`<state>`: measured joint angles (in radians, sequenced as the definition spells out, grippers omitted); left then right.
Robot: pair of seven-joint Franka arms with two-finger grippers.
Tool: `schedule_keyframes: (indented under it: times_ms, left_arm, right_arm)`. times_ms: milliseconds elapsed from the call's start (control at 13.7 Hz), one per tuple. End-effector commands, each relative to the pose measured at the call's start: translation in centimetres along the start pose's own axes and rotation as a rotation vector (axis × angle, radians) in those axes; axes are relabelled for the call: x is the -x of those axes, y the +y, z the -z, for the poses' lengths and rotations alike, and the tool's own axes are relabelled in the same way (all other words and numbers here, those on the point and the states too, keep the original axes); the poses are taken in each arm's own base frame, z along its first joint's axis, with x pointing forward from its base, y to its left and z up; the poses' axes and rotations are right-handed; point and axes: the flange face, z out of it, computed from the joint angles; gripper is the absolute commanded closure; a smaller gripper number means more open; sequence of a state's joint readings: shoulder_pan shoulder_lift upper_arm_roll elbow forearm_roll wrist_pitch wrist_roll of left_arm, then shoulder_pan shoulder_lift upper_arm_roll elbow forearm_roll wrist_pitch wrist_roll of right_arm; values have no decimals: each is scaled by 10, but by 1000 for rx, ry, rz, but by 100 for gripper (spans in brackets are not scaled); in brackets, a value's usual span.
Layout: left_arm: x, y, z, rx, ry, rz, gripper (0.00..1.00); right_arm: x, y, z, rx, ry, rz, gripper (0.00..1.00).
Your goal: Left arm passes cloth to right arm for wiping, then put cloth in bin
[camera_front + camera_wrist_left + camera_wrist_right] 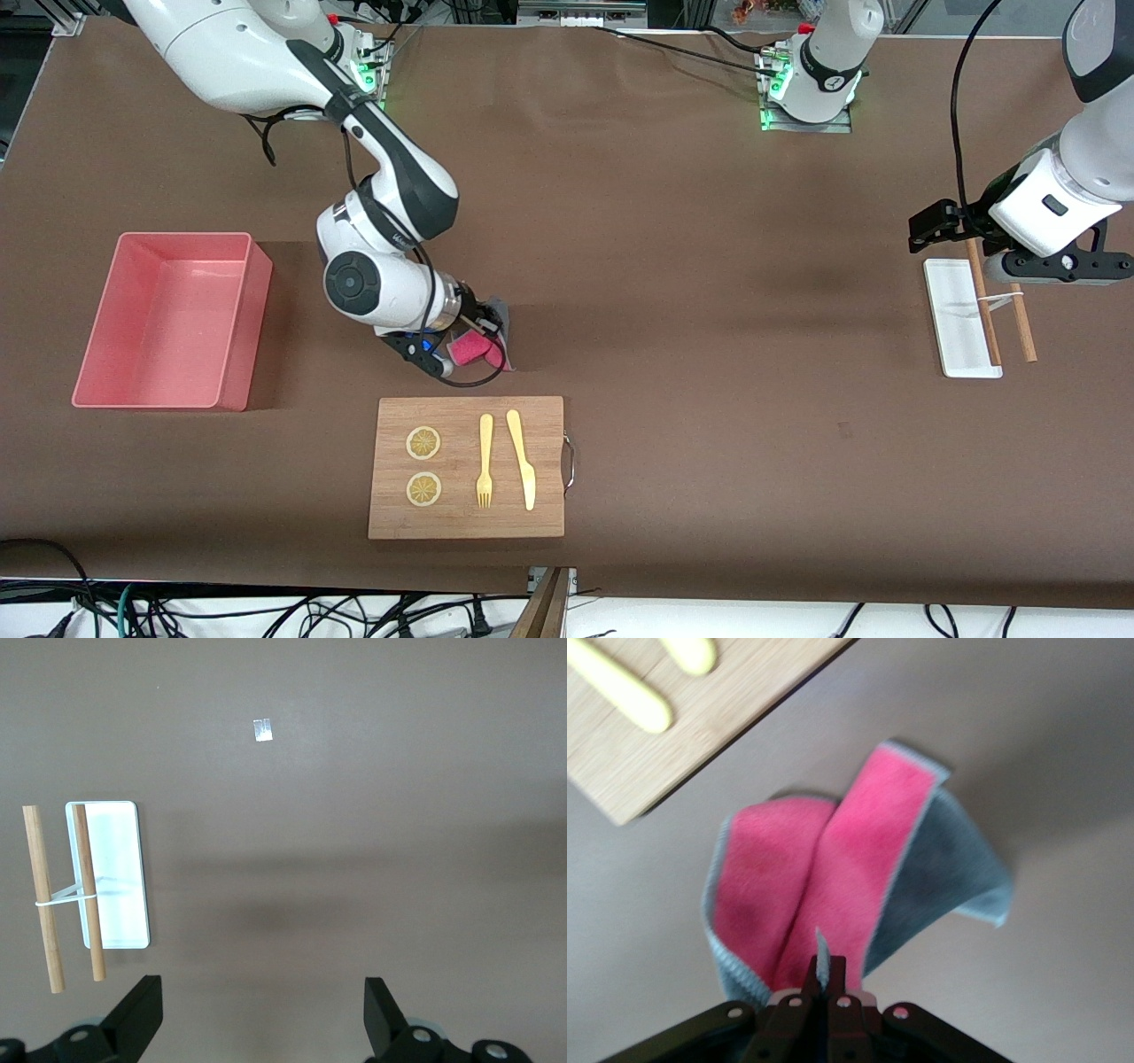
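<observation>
Cloth point(833, 877) hanging lengthwise from clamped right end effector point(824, 979), pink side showing

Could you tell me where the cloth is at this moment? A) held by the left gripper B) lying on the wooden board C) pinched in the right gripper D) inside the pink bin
C: the right gripper is shut on the cloth, which hangs over the table by the wooden board.

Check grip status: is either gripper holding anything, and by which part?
Right gripper is shut on the cloth, pinching one edge. Left gripper is open and empty, over the table near the white tray.
</observation>
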<state>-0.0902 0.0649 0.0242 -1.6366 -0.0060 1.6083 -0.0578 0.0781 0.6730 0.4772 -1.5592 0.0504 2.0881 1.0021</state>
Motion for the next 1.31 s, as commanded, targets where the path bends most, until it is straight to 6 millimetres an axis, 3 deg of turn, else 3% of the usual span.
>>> schedule_keyframes:
  times_ms: [0,291,874,1019,1238]
  left_arm:
    - [-2,-4,7,-20,-4,8,0]
    - [-2,-5,7,-20,-4,9,0]
    - [-3,-6,11,-22,7,8,0]
    - [-4,-7,11,-22,7,11,0]
    - [-3,-5,12,-22,9,6,0]
  right_arm:
    - [-41,42,15,51,-24,78,100]
    - [-103,114,37,144,-53,227,100]
    - [-172,223,81,212,-100,434,100]
    - [-178,241,101,215,-97,472,100]
    - [-160,245,153,266,-89,488,100]
